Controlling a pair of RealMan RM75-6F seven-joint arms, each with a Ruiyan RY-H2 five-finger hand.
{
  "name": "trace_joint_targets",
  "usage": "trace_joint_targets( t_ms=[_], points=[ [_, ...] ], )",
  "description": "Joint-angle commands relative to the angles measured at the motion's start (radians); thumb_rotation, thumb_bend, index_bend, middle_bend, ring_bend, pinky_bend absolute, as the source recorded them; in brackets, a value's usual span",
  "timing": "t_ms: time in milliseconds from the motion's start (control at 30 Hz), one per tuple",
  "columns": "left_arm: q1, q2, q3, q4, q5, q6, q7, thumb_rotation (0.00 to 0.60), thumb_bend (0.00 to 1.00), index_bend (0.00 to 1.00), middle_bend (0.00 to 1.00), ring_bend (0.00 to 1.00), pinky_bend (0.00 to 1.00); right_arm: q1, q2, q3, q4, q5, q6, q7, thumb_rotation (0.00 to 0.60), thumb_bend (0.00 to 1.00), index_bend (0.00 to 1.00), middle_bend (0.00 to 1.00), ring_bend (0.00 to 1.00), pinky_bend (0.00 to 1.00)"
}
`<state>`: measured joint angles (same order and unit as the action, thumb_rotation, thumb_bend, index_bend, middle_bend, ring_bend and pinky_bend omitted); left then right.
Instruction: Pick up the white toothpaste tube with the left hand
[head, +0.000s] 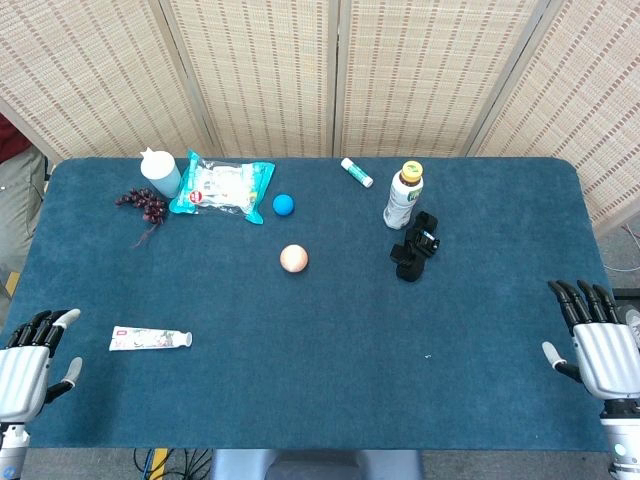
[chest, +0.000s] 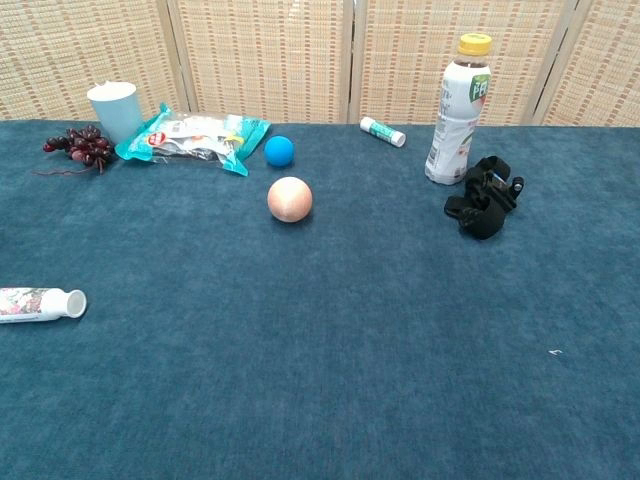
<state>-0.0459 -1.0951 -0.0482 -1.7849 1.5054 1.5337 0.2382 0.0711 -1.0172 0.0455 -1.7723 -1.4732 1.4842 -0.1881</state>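
Left hand – fingers apart, empty | white toothpaste tube – flat, long axis left-right, cap pointing right | right hand likewise spread

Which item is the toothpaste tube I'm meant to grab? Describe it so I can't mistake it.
Start at the blue table and go to its near-left corner, where the left hand is. The white toothpaste tube lies flat just beside that hand, cap pointing toward the table's middle. It lies alone there; the other small white tube, with a green label, sits far off by the bottle.
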Motion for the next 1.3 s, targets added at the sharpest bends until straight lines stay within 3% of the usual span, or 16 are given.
trace_joint_targets(
  t_ms=[33, 267, 533, 933, 1300],
  points=[
    [0.001, -0.002, 0.0, 0.002, 0.001, 0.003, -0.001, 0.6, 0.33, 0.17, 0.17, 0.12, 0.18, 0.003, 0.001, 0.002, 0.0, -0.012, 0.001, 0.015, 0.6, 0.21, 0.09, 0.13, 0.04, 0.08],
    [-0.013, 0.004, -0.004, 0.015, -0.013, -0.024, -0.022, 0.6, 0.33, 0.17, 0.17, 0.12, 0.18, 0.003, 0.004, 0.02, -0.004, -0.038, 0.031, 0.053, 0.6, 0.21, 0.09, 0.13, 0.04, 0.08],
    [-0.091, 0.012, -0.02, 0.033, -0.064, -0.164, -0.048, 0.6, 0.3, 0.16, 0.17, 0.12, 0.18, 0.009, 0.028, 0.05, -0.029, -0.034, 0.053, 0.033, 0.6, 0.21, 0.09, 0.13, 0.04, 0.08],
    [-0.239, -0.084, -0.036, 0.125, -0.149, -0.391, -0.008, 0.6, 0.28, 0.2, 0.18, 0.12, 0.17, 0.005, 0.036, 0.055, -0.035, -0.025, 0.053, 0.041, 0.6, 0.21, 0.09, 0.13, 0.04, 0.08],
    [-0.28, -0.181, -0.015, 0.198, -0.251, -0.461, 0.09, 0.597, 0.28, 0.2, 0.18, 0.12, 0.16, -0.005, 0.037, 0.051, -0.014, -0.023, 0.058, 0.067, 0.6, 0.21, 0.09, 0.13, 0.04, 0.08]
  ],
)
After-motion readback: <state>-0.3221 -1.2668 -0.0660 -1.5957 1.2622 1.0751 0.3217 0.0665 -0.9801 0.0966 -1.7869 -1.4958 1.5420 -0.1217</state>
